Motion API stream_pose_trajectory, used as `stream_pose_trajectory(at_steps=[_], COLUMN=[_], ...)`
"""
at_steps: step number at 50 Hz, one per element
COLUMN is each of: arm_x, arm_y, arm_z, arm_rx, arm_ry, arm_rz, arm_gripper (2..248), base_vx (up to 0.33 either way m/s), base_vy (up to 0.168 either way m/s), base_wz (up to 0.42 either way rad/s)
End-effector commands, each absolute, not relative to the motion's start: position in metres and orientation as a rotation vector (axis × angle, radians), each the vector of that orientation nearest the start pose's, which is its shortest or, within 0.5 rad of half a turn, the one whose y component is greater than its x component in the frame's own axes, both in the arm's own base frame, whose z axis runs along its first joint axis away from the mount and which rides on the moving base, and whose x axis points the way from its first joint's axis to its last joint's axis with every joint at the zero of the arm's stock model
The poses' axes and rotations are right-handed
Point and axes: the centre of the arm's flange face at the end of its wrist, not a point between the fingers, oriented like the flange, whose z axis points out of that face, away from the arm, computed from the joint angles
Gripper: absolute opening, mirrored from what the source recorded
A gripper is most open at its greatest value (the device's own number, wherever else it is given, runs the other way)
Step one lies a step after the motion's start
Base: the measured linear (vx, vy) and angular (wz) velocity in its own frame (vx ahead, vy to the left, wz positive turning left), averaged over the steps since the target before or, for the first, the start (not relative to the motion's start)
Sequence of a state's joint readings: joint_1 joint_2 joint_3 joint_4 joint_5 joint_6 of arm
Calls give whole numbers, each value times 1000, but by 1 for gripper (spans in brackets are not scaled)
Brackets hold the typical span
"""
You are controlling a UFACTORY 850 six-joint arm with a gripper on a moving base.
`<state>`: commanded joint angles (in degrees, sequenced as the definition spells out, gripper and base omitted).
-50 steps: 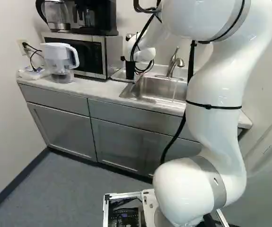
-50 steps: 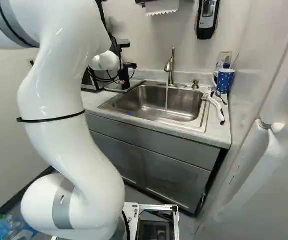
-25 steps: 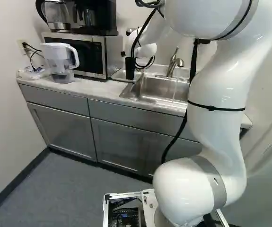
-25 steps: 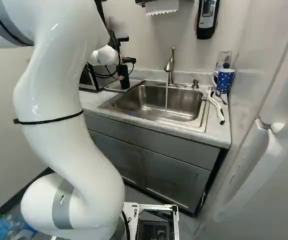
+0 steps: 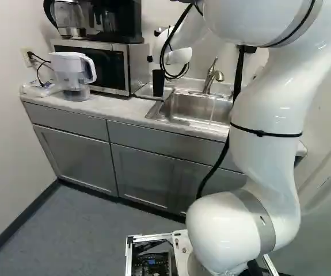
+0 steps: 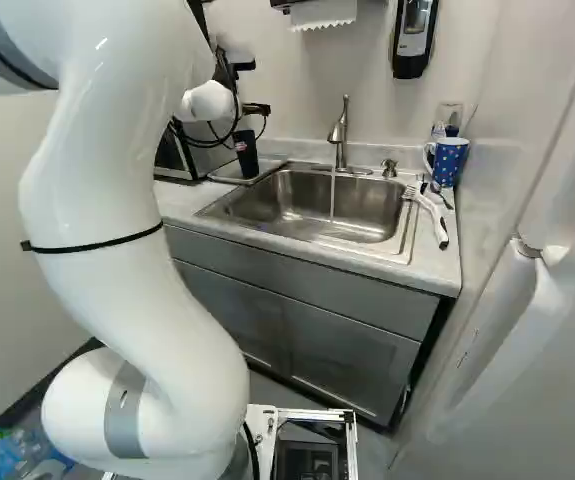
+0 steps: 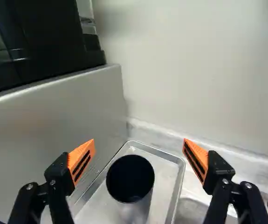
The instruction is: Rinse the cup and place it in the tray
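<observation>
Our white arm (image 5: pixel 263 155) rises from the joint at the foot of both base views and bends on upward, its higher part leaving each at the top. Beyond it, our wrist (image 6: pixel 210 102) carries the end effector (image 6: pixel 251 88), fingers spread, orange pads (image 7: pixel 81 161) well apart.

Open over front of sink (image 6: pixel 285 198), closed beside tray (image 7: pixel 164 179) by microwave (image 5: pixel 139 64).
Passable from above to tray; stopped behind by wall (image 7: pixel 199 70), and at sink's back by faucet (image 6: pixel 339 135).
</observation>
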<state>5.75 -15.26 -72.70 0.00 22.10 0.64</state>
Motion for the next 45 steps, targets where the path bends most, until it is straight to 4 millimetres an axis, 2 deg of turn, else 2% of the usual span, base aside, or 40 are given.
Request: stream_pose_trajectory(at_steps=[45], arm_x=[602], arm_y=[-7], arm_z=[626], arm_rx=[-2417], arm_ry=[27], arm_rz=[-2007], arm_gripper=[247], base_vx=[0], base_vy=[0], base_wz=[0])
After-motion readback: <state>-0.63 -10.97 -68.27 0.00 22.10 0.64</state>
